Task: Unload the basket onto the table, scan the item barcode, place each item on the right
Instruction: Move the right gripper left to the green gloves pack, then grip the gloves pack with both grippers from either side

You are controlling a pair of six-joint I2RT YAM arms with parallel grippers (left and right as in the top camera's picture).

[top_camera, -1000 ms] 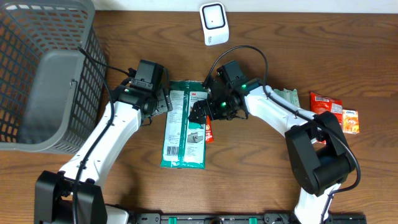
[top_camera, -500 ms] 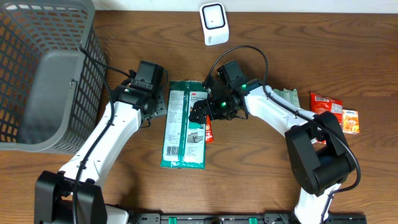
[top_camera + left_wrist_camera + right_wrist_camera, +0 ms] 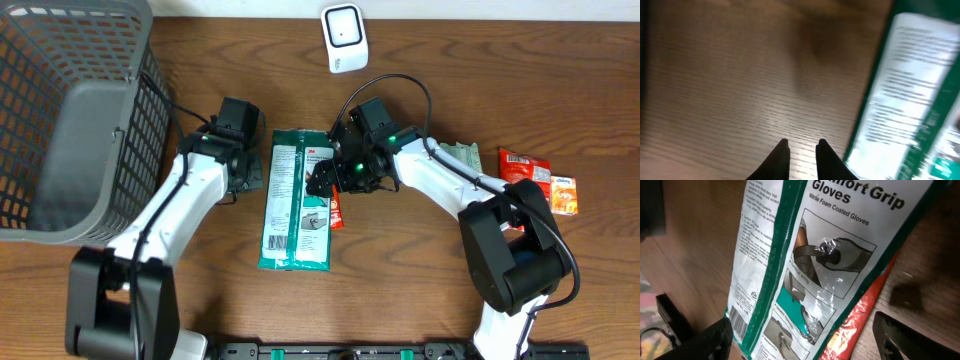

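Overhead view: gloves packet (image 3: pixel 297 200), green and white, flat on the desk (image 3: pixel 400 290) at frame centre, long axis running top to bottom. White scanner (image 3: pixel 343 38) at top centre, well apart from the packet. Grey mesh basket (image 3: pixel 70 120) filling the upper left. Red packet (image 3: pixel 337 213) poking out from under the gloves packet's right edge. Red snack packet (image 3: pixel 523 165) and small orange pack (image 3: pixel 564 194) at far right, touching each other.

Left gripper (image 3: pixel 256 170) just left of the gloves packet's upper part, over bare wood. Left wrist view: fingers (image 3: pixel 781 155) drawn nearly together, slim gap only, nothing between them. Packet's printed edge along the right of that frame, apart from the tips.

Right gripper (image 3: pixel 325 185) at the gloves packet's right edge, over its upper half. Right wrist view: fingers (image 3: pixel 715 337) spread wide, one at lower left and one at lower right of the frame, nothing clamped. "Grip Gloves" print and glove photos facing the camera. Barcode (image 3: pixel 740 322) at lower left of that frame, on the packet's white panel. Contact between fingers and packet not clear.
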